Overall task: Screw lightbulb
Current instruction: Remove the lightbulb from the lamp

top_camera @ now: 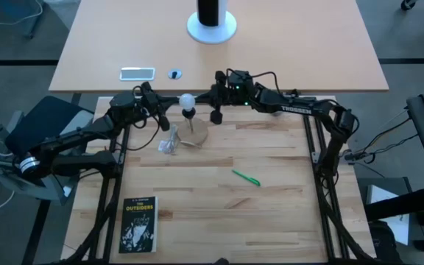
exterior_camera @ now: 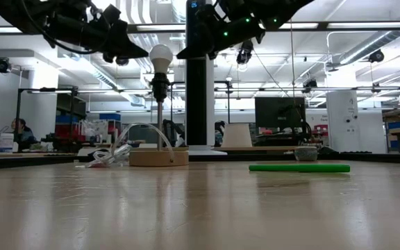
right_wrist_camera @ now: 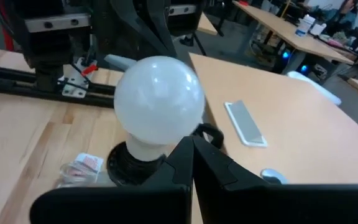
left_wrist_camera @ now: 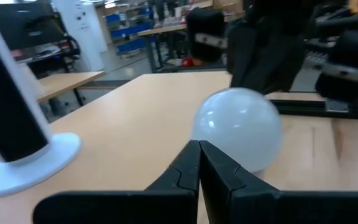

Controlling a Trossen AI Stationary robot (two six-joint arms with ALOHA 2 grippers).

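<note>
Left claw (top_camera: 162, 110) pinched shut, empty, poised just left of the lightbulb (top_camera: 188, 101); right claw (top_camera: 216, 94) likewise shut and empty, just right of it. Both arms stretched inward from the sides. Lightbulb upright in a black socket on a round wooden base (top_camera: 195, 135), far centre of the tabletop (top_camera: 271, 213). Green pen (top_camera: 246, 177) and book (top_camera: 139, 224) nearer. Workshop benches beyond.

High view: overhead, slanting down, far, covers whole worktop (top_camera: 271, 213) and both arms. Low view: at worktop level, faces level across into room, mid-distance. Left wrist view: close behind lightbulb (left_wrist_camera: 238, 127), facing right arm. Right wrist view: close, opposite side, facing left arm. All four share lightbulb on its stand.
</note>
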